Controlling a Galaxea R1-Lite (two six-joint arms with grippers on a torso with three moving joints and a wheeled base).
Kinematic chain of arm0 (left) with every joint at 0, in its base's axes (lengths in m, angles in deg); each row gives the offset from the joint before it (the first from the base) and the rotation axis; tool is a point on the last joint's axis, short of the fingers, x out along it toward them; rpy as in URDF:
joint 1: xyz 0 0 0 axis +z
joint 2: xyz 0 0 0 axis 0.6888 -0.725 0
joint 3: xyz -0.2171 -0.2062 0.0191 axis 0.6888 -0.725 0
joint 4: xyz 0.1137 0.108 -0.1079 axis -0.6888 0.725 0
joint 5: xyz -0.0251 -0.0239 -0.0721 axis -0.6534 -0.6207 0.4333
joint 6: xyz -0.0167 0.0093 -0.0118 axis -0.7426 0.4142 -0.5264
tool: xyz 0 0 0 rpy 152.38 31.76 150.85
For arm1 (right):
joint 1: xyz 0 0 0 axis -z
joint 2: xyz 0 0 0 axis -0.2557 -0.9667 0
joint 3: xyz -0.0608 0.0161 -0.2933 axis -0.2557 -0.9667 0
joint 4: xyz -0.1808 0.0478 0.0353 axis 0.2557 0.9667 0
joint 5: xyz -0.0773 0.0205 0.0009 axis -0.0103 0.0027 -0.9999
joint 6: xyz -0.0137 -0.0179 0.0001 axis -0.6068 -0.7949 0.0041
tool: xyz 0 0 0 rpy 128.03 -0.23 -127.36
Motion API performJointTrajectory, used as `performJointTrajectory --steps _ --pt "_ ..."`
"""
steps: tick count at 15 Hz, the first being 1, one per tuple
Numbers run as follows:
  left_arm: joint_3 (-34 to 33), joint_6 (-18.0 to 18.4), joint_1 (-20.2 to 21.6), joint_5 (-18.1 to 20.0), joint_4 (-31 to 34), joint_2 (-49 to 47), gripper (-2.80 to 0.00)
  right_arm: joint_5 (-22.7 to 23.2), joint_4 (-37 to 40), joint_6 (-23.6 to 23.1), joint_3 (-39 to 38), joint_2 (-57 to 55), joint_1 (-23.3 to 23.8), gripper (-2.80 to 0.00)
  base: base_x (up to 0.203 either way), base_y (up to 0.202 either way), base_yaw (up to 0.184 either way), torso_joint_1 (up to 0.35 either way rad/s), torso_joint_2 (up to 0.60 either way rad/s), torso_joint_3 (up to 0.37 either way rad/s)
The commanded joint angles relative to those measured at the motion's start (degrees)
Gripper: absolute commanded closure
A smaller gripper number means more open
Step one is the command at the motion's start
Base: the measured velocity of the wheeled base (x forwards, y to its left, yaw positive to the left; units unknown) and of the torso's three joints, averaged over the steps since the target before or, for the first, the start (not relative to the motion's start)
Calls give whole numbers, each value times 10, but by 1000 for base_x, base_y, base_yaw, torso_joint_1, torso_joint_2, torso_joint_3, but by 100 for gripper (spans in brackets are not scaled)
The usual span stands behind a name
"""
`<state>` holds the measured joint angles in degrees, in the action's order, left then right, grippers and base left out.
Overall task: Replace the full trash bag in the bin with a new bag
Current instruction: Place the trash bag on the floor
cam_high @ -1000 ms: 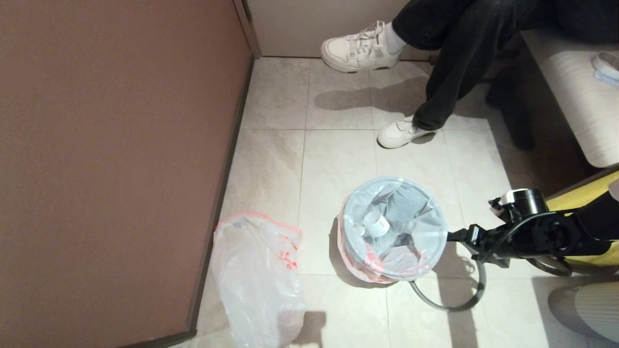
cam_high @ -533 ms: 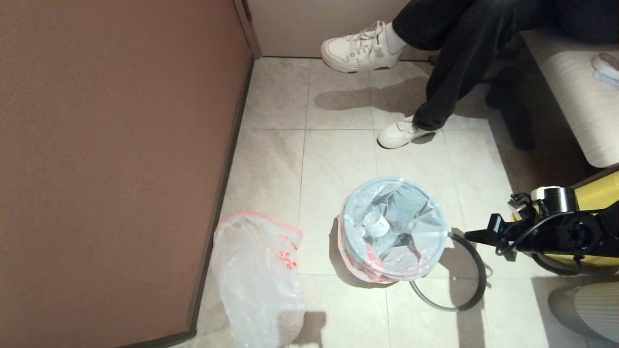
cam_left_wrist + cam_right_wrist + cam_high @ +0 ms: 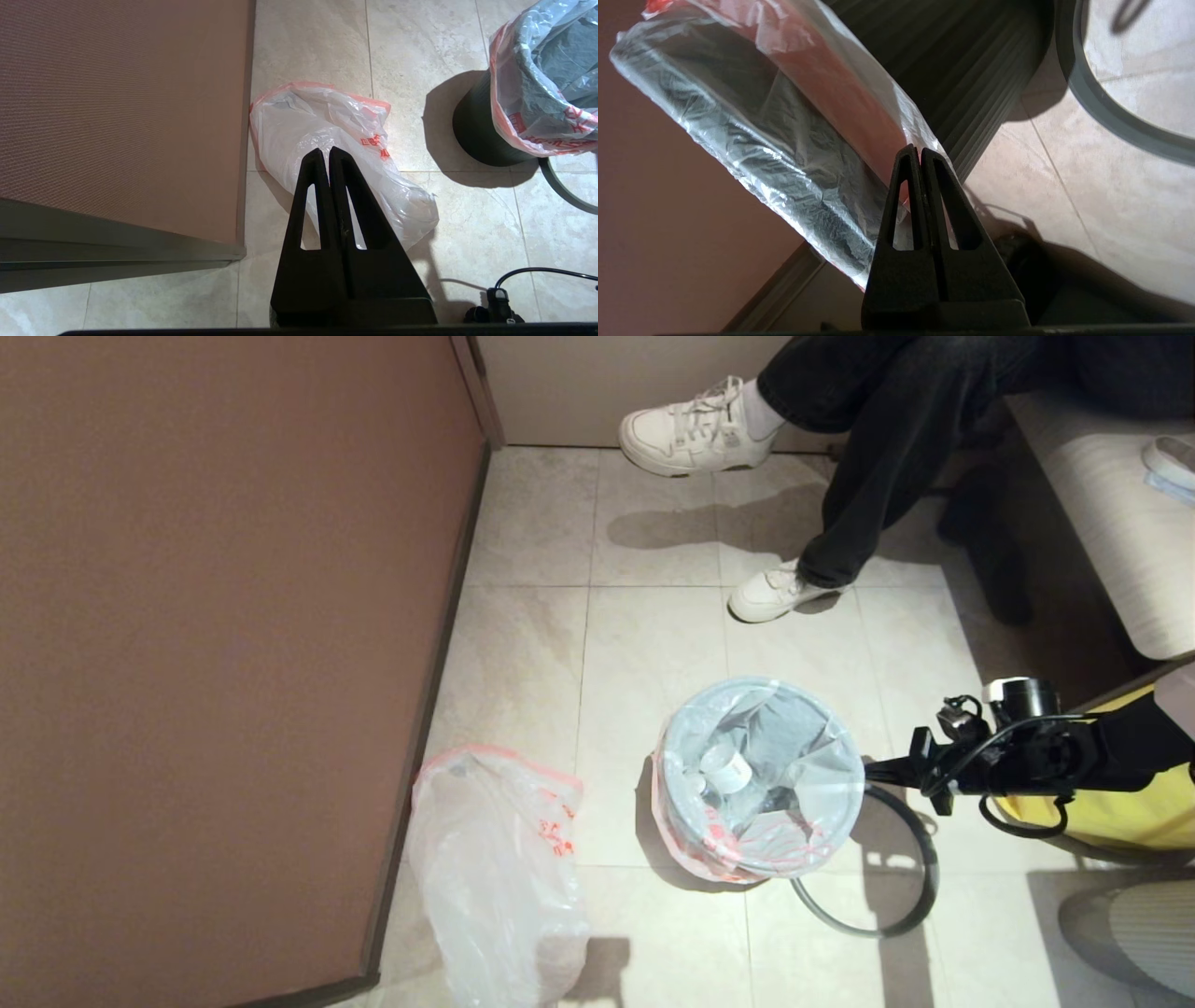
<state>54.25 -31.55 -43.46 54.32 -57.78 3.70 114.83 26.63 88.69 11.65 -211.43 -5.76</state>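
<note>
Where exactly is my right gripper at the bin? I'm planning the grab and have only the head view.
Observer: The right wrist view shows the right gripper shut, its tip at the folded-over edge of the full trash bag, by the ribbed side of the bin. Whether it pinches film, I cannot tell.
Operator: And the other arm? It's outside my view.
Observer: The left gripper is shut, hanging above the new bag on the floor beside the wall.

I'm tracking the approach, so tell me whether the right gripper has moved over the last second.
Yes. The right gripper backed away from the bin, then came back to its rim, ending farther from the robot than before, over the grey hoop.
</note>
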Motion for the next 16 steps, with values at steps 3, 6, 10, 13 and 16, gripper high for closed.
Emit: performJointTrajectory --steps 3,6,10,13,16 --pt "0 0 0 0 0 0 0 -8 100 28 51 -5 0 0 0 0 0 0 0 0" --pt "0 0 0 0 0 0 0 -33 157 82 93 -3 17 -280 0 0 0 0 0 0" --pt "0 0 0 -1 0 0 0 4 203 131 138 -11 31 -280 0 0 0 0 0 0" --pt "0 0 0 0 0 0 0 5 221 163 174 -37 25 -280 0 0 0 0 0 0" --pt "0 0 0 0 0 0 0 5 290 164 221 -64 14 -280 0 0 0 0 0 0"
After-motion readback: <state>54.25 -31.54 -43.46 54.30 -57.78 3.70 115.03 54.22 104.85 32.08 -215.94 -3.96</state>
